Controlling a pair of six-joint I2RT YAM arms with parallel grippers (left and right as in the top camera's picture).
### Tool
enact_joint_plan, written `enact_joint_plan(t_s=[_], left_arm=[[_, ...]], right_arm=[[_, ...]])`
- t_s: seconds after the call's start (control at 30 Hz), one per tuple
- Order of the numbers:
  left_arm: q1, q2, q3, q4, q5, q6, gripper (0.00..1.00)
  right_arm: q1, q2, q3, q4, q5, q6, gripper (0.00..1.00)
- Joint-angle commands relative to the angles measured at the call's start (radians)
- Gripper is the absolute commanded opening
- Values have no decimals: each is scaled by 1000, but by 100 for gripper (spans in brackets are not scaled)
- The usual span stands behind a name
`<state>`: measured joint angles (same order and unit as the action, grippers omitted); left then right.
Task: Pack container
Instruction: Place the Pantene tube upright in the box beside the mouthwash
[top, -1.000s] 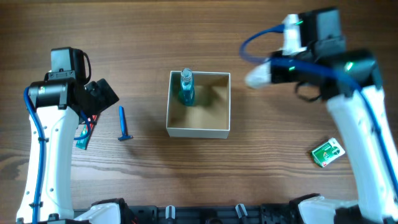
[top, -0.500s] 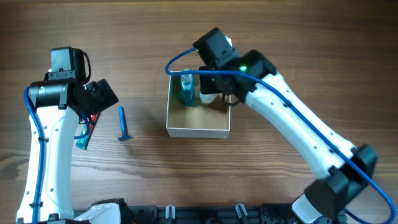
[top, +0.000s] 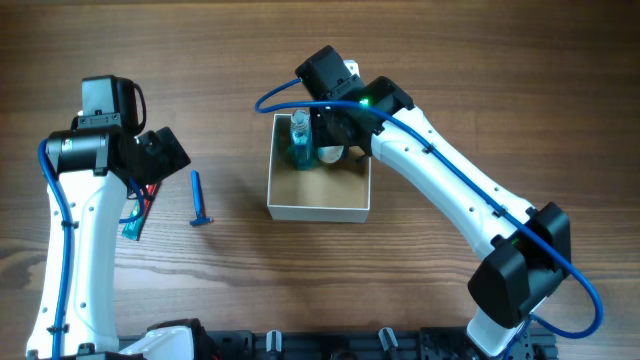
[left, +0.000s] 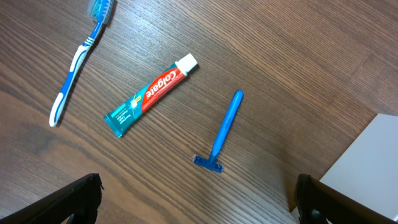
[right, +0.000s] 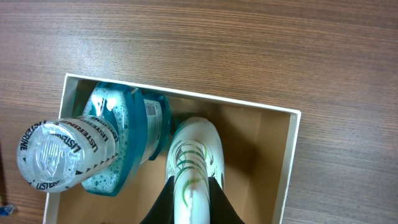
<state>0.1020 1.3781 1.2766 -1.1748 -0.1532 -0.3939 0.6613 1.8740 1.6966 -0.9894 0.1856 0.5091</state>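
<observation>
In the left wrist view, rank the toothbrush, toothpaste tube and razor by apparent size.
1. Toothbrush: longest, though the frame edge cuts off its head.
2. Toothpaste tube: shorter but broader, so first place is arguable.
3. Razor: clearly smallest.

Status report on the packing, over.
Right gripper shut on white bottle, inside container beside mouthwash. Left gripper open, empty. Razor, toothpaste, toothbrush on table.
</observation>
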Motion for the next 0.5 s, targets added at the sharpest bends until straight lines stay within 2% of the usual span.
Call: enact_joint_plan(t_s=[0.0,0.03,0.13,0.3,0.37,0.47], left_arm=[[4,2,18,-1,-24,20,100],[4,2,18,-1,-24,20,100],[4,2,18,-2,-23,20,100],[4,2,18,-1,-24,20,100],[4,2,18,0,-24,20,100],[4,2,18,-1,-24,21,100]], right_arm=[[-3,3,11,11,28,17,29],[-3,3,11,12,28,17,40],[-3,3,11,14,28,16,54],[-2,2,12,16,27,5,59],[-1,-11,17,24,20,-48,59],[0,-86,60,14,29,-69,60]])
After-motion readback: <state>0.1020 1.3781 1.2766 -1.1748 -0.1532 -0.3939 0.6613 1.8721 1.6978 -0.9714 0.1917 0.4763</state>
